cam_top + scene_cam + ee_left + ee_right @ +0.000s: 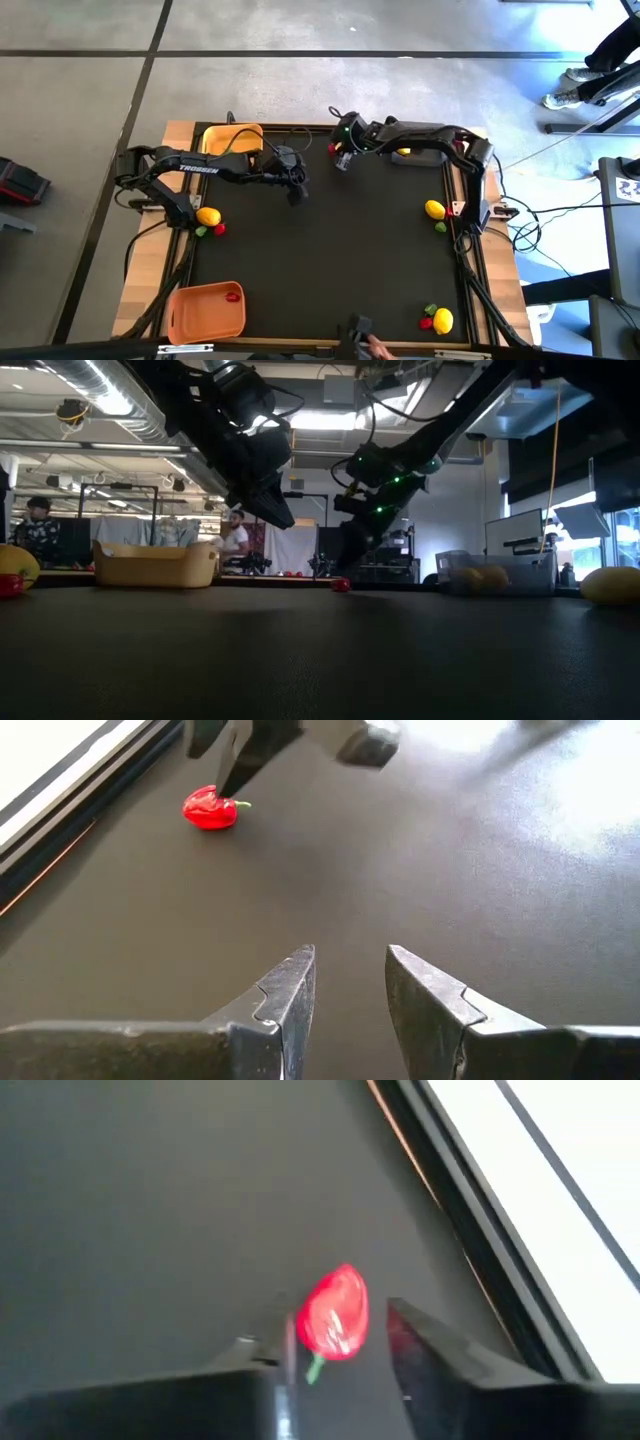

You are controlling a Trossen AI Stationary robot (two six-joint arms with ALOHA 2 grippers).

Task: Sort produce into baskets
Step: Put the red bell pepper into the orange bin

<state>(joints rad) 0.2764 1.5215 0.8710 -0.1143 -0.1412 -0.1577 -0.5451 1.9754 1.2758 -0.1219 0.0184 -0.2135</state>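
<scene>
Your right gripper (335,1355) hovers with its fingers parted around a small glossy red pepper-shaped toy piece (336,1314) near the black mat's twelve o'clock edge, not clamped on it; your left gripper (350,985) waits nearby at the pepper's eight o'clock, its fingers slightly apart and holding nothing.

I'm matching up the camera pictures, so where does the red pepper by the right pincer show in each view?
High view: red pepper at the mat's far edge, near centre.
Low view: it lies just right of centre.
Left wrist view: it lies by the mat's edge.
Right wrist view: it sits between the right pincer fingers.
Shared landmark: the right pincer.
</scene>
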